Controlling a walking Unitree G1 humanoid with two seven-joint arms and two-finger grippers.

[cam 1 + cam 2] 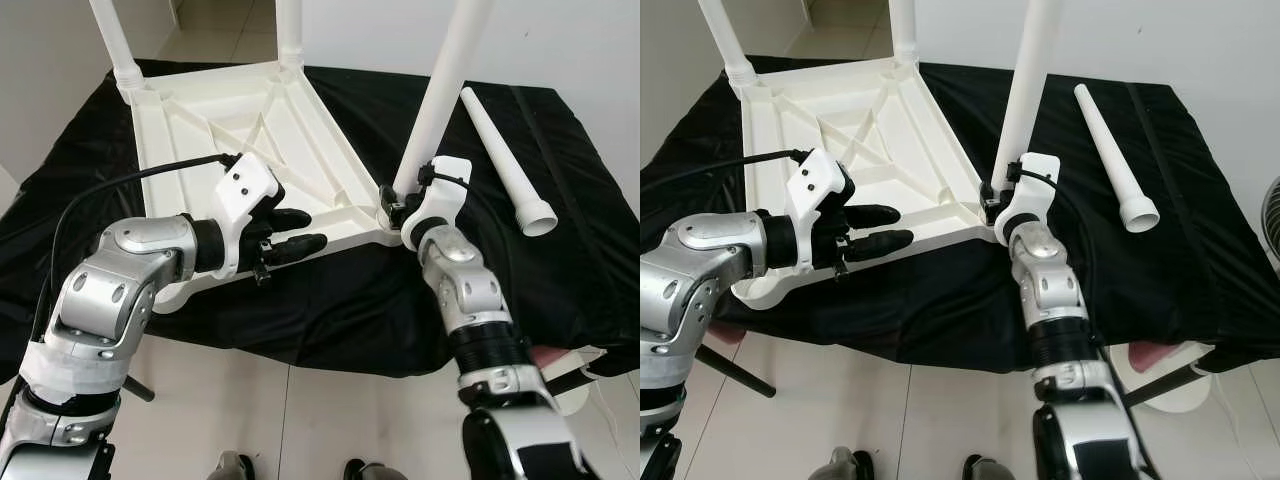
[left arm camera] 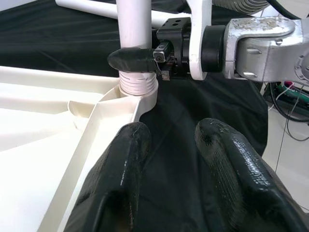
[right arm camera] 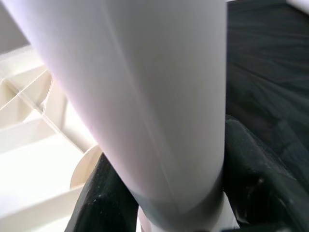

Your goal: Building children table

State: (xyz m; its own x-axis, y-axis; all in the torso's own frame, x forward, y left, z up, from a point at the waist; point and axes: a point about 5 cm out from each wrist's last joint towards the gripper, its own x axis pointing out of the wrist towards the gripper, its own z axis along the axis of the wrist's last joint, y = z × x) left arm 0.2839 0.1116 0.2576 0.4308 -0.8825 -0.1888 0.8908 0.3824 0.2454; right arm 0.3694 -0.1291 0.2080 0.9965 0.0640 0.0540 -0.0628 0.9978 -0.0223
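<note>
**Right claw clamped on a table leg, left claw spread at the near edge**

Nearest, low in the head views: two silver arms reaching forward over pale floor tiles, elbows bent. Left arm angled inward from the robot's left, wrist level, left gripper (image 1: pixel 300 232) pointing toward the right with its two black fingers (image 2: pixel 120 179) slightly spread, gripping nothing, poised just over the near rim of the upside-down table top (image 1: pixel 200 150) and the black cloth (image 1: pixel 340 300) beside it. Right arm stretched straight ahead, forearm rising to the table's near right corner, right gripper (image 1: pixel 397 208) pinching the base of the near leg (image 1: pixel 440 90), one finger on each side of the white tube just above its ribbed collar in the corner socket.

Farther on: white table top lying ribs-up on the cloth-covered surface, near leg standing upright in its corner. Two more legs (image 1: pixel 112 40) rising from the far corners, tops cut off by the frame. Off to the right, well apart from the table top, a loose leg (image 1: pixel 505 165) lying flat on the cloth, flared end nearest.
</note>
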